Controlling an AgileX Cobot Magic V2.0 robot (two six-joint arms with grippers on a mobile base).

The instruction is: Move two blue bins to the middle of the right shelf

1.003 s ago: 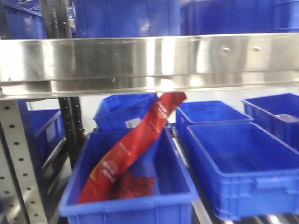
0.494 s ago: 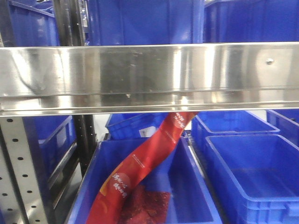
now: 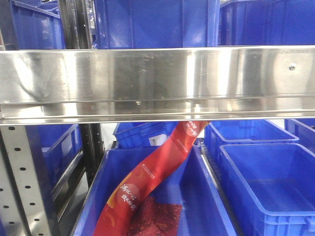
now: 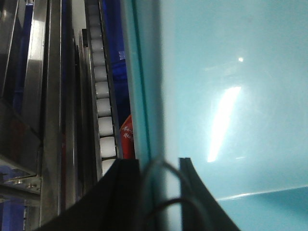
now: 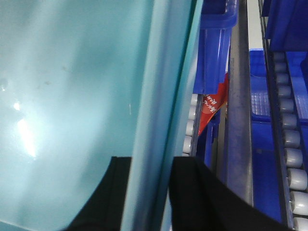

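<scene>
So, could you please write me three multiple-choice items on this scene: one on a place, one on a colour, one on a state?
1. Where does the red packet lie?
A. in a dark-blue bin
B. on the steel shelf beam
C. on the floor

2. What colour is the bin wall that the left gripper grips?
A. dark blue
B. pale cyan
C. red

3. How does the right gripper stand?
A. open, clear of everything
B. shut on the pale bin's rim
C. out of view

Key: 1 A, it leans inside the dark-blue bin; 2 B, cyan fills the view; 3 B, fingers straddle the rim.
</scene>
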